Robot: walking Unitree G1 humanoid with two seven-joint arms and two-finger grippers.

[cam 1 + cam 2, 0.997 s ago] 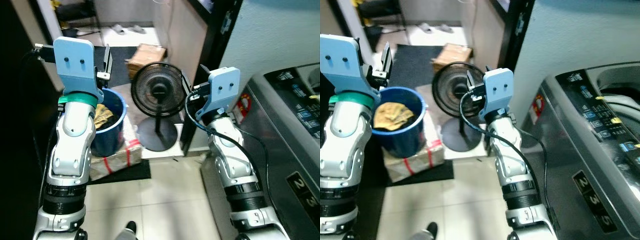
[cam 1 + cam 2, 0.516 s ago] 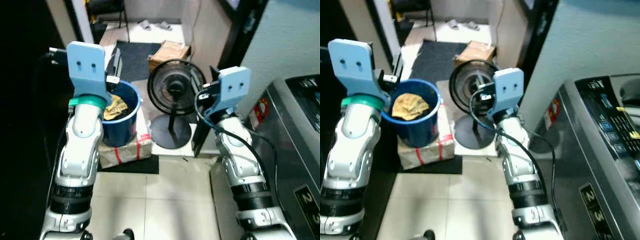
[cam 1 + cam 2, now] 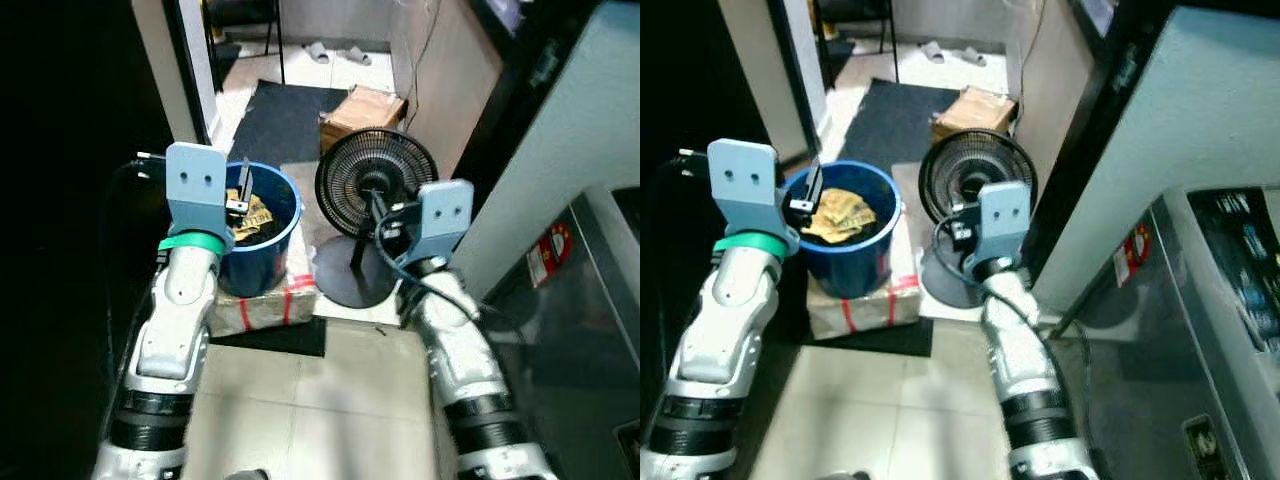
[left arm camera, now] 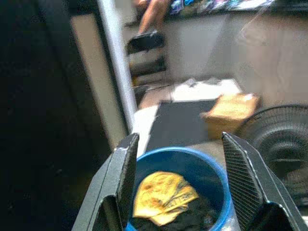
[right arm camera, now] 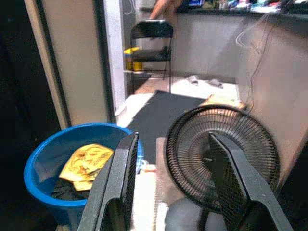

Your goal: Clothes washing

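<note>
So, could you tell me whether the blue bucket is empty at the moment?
No, the blue bucket holds a yellow garment lying on top of darker clothing.

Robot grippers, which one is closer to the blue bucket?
The left gripper. It is open, still short of the blue bucket with the yellow cloth, while the right gripper points at the black fan instead.

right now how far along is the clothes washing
Early. Nothing looks done: the yellow garment and dark clothes lie in the blue bucket beside the fan. In hand: the open left claw points at the bucket; the right claw is open, empty. Left: grabbing clothes, loading the washer.
</note>
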